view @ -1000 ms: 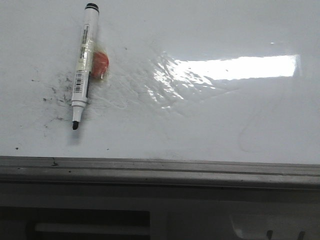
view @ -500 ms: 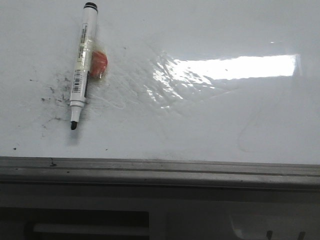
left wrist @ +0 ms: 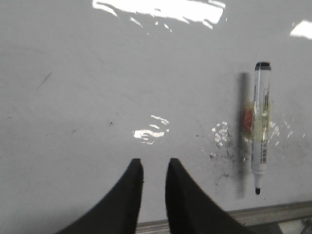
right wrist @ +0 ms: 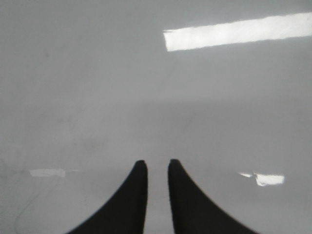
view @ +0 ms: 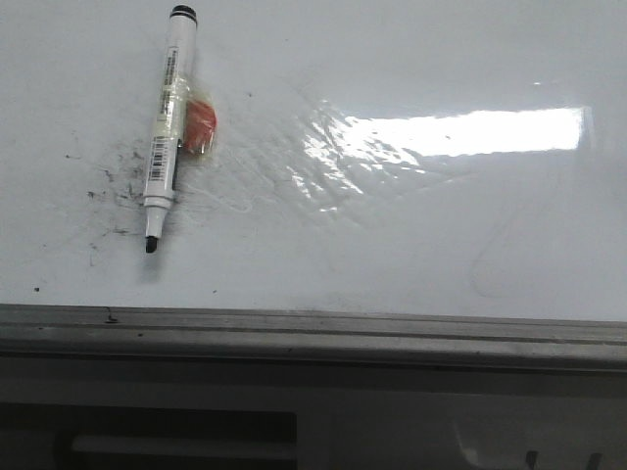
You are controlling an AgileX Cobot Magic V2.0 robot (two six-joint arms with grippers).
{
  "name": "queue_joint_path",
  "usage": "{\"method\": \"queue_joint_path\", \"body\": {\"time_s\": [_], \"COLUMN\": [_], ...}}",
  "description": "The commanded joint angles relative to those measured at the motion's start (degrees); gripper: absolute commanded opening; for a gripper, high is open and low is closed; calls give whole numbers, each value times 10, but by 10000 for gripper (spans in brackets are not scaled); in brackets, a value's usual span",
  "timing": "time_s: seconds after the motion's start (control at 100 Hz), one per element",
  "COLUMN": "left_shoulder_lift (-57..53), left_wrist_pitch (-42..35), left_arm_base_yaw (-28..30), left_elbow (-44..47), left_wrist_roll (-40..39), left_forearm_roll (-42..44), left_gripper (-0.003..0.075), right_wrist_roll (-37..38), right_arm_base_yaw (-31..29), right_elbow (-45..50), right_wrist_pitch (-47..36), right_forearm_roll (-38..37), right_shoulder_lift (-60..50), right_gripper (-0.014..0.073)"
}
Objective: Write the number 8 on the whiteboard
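The whiteboard (view: 411, 225) is showing a glossy, smooth white face, throwing back bright glare patches; faint scuffs and dark specks are dulling it at the left. Its near edge rail (view: 313, 333) is looking like brushed grey metal, matt. The marker (view: 167, 127) is presenting a smooth white plastic barrel with a printed paper label. Both hands' fingers (left wrist: 124, 200) (right wrist: 131, 200) are appearing matt black.

glossy whiteboard (view: 411, 225), uncapped marker (view: 165, 137) lying on it

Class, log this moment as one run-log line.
marker: uncapped, lying on whiteboard | number 8: not drawn | left hand: empty | right hand: empty
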Motion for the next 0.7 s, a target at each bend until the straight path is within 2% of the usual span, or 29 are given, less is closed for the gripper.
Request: {"method": "queue_joint_path", "body": {"time_s": [0.0, 0.06, 0.12, 0.26, 0.53, 0.69], "left_shoulder_lift": [49, 79, 95, 144, 247, 313], "left_wrist_pitch": [-10, -3, -7, -23, -119, -161], "left_arm_base_yaw": [1, -6, -22, -75, -183, -215], "left_elbow": [-35, -43, -47, -56, -71, -86], "left_wrist_roll": [46, 67, 100, 178, 180, 180], "left_forearm_roll": [-32, -69, -108, -198, -232, -250], "left_gripper": [349, 439, 446, 423, 423, 422], "right_wrist_roll": [-1, -1, -1, -1, -1, -1], "right_arm_base_yaw": [13, 27, 39, 54, 55, 55], "right_elbow": [-27, -31, -31, -31, -31, -31], "right_wrist_pitch": [-35, -28, -28, -25, -18, -9], "right_forearm_roll": [-6, -7, -9, -10, -12, -12], "right_shoulder_lift": [18, 20, 20, 20, 20, 20], "right_gripper": [293, 409, 444, 437, 437, 437]}}
